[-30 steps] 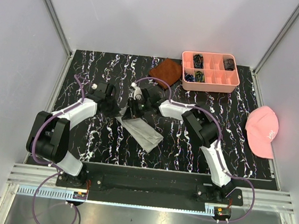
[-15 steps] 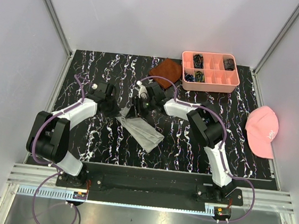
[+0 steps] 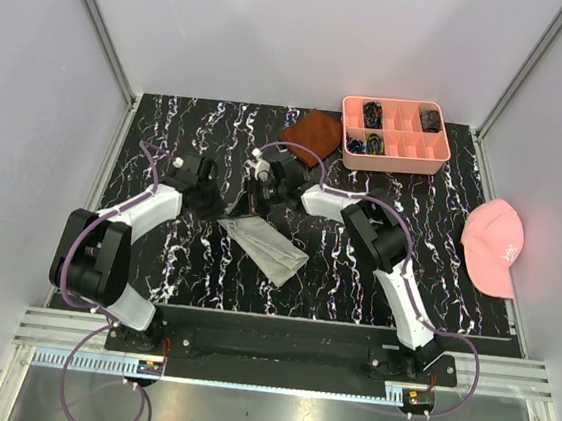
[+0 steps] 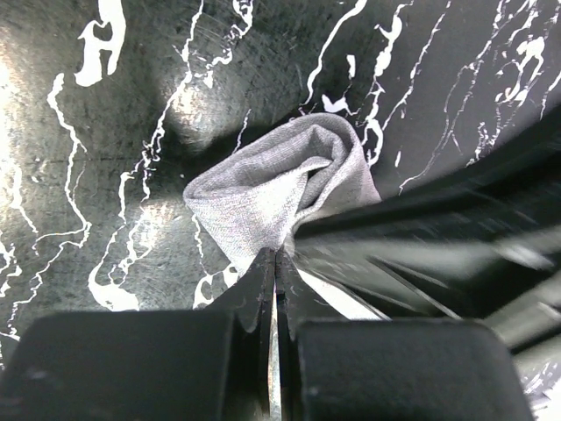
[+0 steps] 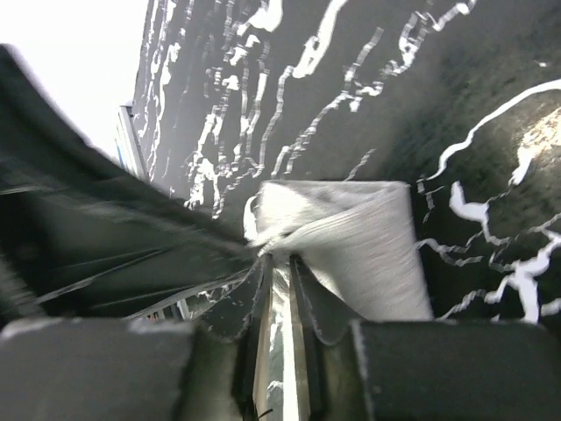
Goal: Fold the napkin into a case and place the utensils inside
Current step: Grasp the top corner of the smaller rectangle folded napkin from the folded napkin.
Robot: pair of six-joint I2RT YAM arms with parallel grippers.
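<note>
The light grey napkin (image 3: 267, 249) lies folded as a narrow layered strip, the case, in the middle of the black marbled table. Both grippers meet at its far left end. My left gripper (image 3: 226, 208) is shut on a pinch of that end (image 4: 263, 189), with its jaws (image 4: 276, 256) pressed together. My right gripper (image 3: 249, 205) is shut on the cloth's edge (image 5: 359, 237) from the other side, its jaws (image 5: 279, 261) nearly closed with a thin pale sliver between them. Each gripper shows as a dark blur in the other's wrist view. No utensils are visible.
A small rust-brown cloth (image 3: 312, 133) lies at the back centre. A pink compartment tray (image 3: 392, 157) with small dark items stands at the back right. A pink cap (image 3: 494, 245) lies at the right edge. White walls enclose the table.
My right gripper has shifted slightly toward the far side, still at the napkin's end. The raised flap at that end looks flatter. The left arm has barely moved.
</note>
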